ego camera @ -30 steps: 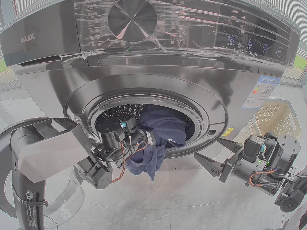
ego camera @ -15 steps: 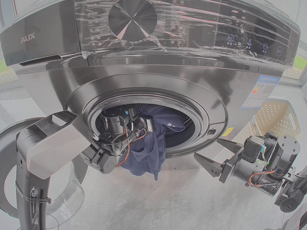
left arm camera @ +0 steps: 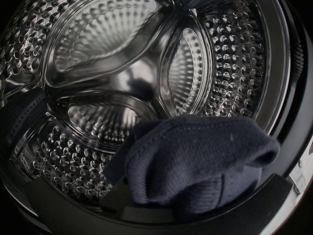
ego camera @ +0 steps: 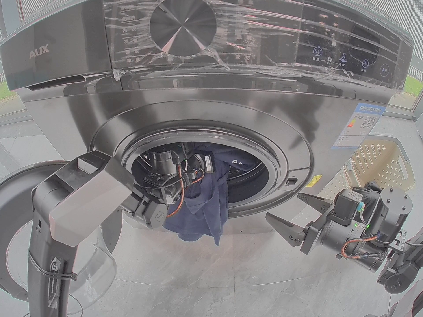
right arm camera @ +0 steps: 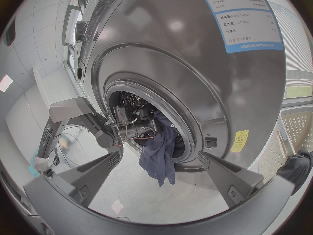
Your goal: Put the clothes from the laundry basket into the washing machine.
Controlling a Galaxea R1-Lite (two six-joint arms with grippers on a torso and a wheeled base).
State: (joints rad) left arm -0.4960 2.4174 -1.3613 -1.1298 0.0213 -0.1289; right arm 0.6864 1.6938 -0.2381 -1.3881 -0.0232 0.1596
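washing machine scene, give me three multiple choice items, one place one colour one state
1. Where is the garment?
A. on top of the machine
B. hanging over the lower rim of the washing machine opening
C. flat on the floor

2. What colour is it?
A. red
B. white
C. dark blue

3. How is the right gripper?
A. open, empty
B. shut on the garment
C. shut on the door

Key:
1 B, the cloth drapes from the drum mouth down past the rim.
2 C, the head and wrist views all show dark blue fabric.
3 A, its jaws stand apart with nothing held between them.
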